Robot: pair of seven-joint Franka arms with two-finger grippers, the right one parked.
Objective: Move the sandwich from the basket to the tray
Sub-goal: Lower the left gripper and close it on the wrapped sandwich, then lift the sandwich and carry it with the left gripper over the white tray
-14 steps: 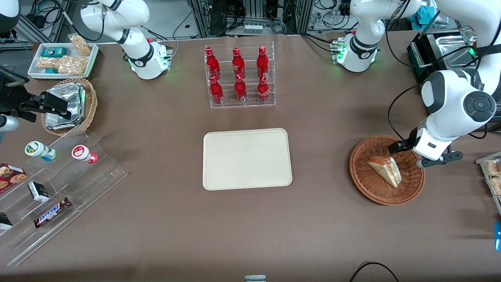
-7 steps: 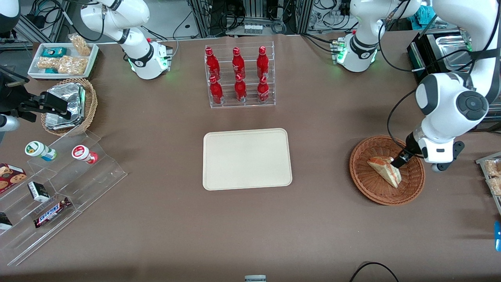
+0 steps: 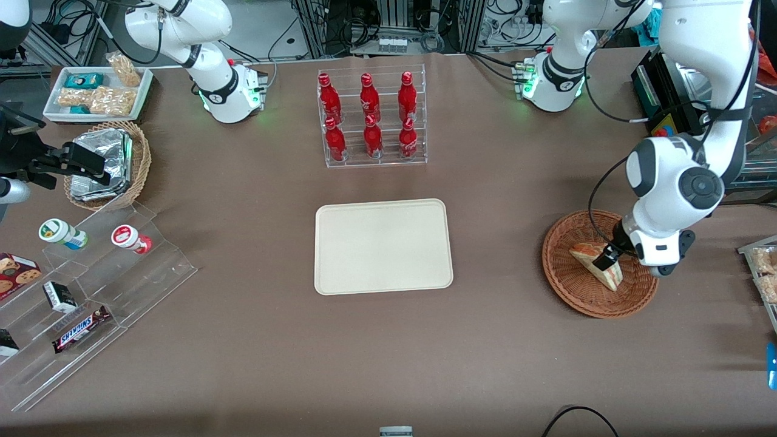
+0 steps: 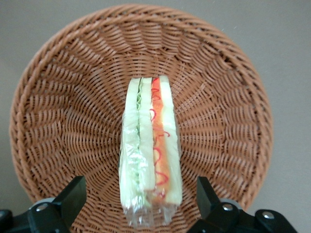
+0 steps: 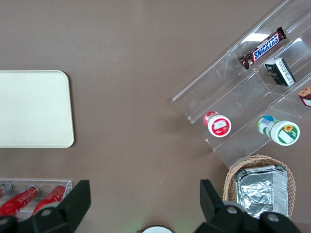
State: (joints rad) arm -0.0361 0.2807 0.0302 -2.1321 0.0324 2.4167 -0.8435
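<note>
The sandwich (image 3: 592,262), a pale wedge in clear wrap with red and green filling, lies in the shallow reddish-brown wicker basket (image 3: 570,286) toward the working arm's end of the table. My left gripper (image 3: 607,261) hangs just above the sandwich, open. In the left wrist view the sandwich (image 4: 150,155) lies between the two black fingers (image 4: 73,199), which stand apart on either side of it without touching. The basket (image 4: 58,121) fills that view. The cream-beige tray (image 3: 382,246) lies bare at the table's middle and shows in the right wrist view (image 5: 34,109).
A clear rack of red bottles (image 3: 370,118) stands farther from the camera than the tray. Toward the parked arm's end are a tan basket with foil packs (image 3: 109,164), a white snack tray (image 3: 97,91) and a clear stepped shelf (image 3: 91,291).
My left gripper has moved over the basket toward the tray and come down over the sandwich. The sandwich has not moved.
</note>
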